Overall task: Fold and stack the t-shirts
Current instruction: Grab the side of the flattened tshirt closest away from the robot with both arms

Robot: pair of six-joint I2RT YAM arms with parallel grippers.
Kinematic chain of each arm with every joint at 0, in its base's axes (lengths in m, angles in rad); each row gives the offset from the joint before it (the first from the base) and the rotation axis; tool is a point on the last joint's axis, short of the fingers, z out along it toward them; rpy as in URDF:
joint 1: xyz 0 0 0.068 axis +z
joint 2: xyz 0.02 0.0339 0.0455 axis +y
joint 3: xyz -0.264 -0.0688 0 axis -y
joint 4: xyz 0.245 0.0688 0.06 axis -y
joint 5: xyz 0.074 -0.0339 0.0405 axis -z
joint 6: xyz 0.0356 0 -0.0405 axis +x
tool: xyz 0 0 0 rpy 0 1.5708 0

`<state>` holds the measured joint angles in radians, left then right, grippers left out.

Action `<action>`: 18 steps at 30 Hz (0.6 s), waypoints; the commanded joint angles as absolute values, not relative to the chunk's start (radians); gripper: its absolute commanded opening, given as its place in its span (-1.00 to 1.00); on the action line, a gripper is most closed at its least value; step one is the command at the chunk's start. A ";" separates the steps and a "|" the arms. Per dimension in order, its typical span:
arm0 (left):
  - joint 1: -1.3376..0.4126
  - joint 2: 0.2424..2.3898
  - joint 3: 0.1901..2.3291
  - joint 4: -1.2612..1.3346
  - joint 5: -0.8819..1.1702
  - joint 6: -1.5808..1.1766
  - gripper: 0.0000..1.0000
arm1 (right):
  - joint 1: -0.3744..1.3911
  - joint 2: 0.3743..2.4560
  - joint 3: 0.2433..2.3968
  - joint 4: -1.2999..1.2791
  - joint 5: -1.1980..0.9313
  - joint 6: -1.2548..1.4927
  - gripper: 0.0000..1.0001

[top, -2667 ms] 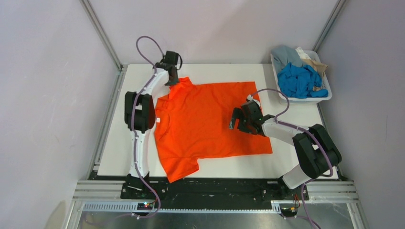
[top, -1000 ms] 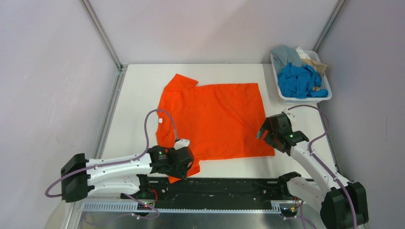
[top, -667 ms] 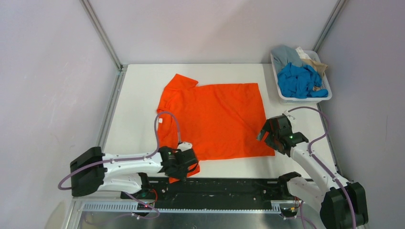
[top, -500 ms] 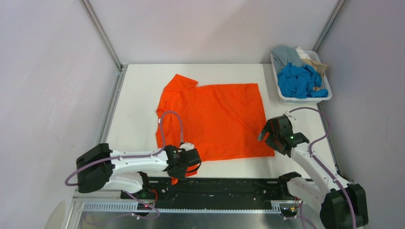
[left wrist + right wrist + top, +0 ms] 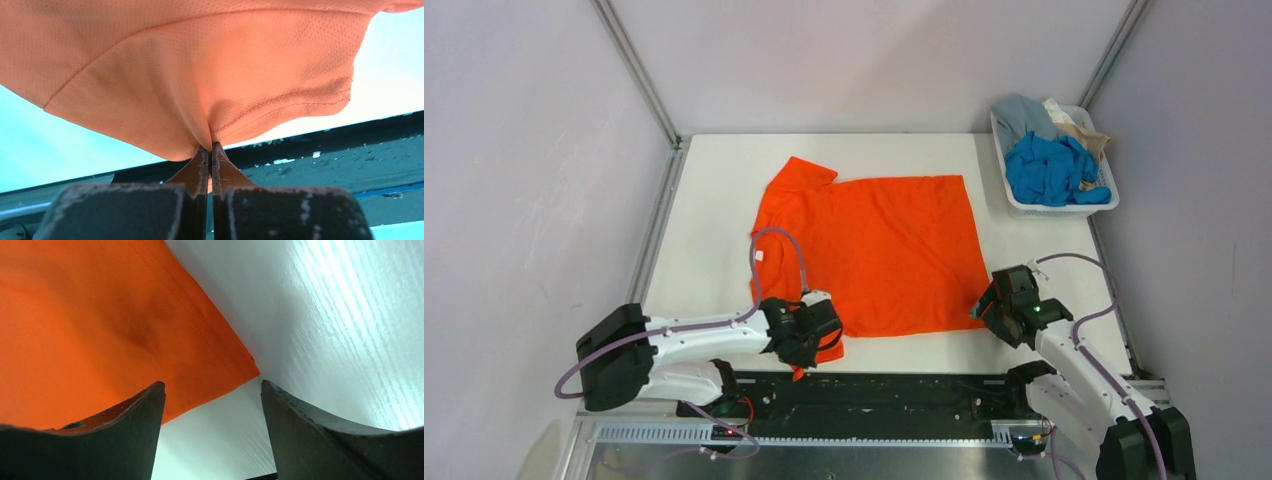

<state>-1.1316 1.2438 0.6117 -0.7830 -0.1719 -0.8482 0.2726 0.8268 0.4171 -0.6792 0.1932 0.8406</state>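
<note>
The orange t-shirt (image 5: 874, 250) lies spread flat on the white table, collar to the left. My left gripper (image 5: 816, 335) is shut on its near sleeve, pinching the cloth (image 5: 210, 100) at the table's front edge (image 5: 211, 145). My right gripper (image 5: 986, 305) is open and empty, low over the shirt's near right hem corner (image 5: 245, 371), one finger over the cloth and one over the table (image 5: 211, 383). The blue (image 5: 1049, 165), pale grey-blue (image 5: 1022, 113) and beige (image 5: 1079, 130) t-shirts lie crumpled in the basket.
A white plastic basket (image 5: 1064, 208) stands at the table's back right corner. The black base rail (image 5: 874, 392) runs along the near edge, also seen in the left wrist view (image 5: 325, 165). Grey walls enclose the table on three sides.
The left arm swung from the far sleeve down to the near sleeve and shut on it. The right gripper moved off the shirt's middle to its near right corner.
</note>
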 commanded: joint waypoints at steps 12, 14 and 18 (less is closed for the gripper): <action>-1.032 1.177 0.711 -0.771 -0.215 -0.757 -1.00 | 0.268 0.881 0.399 -0.541 0.144 0.873 -0.82; -1.004 1.152 0.729 -0.775 -0.225 -0.741 -1.00 | 0.268 0.876 0.413 -0.545 0.138 0.864 -0.89; -0.932 1.125 0.762 -0.774 -0.247 -0.704 -1.00 | 0.268 0.894 0.451 -0.536 0.125 0.840 -0.99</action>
<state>-0.9855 1.1671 0.7063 -0.7719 -0.1951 -0.7582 0.2707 0.8890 0.3965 -0.5629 0.1379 0.8631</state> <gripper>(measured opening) 0.009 0.039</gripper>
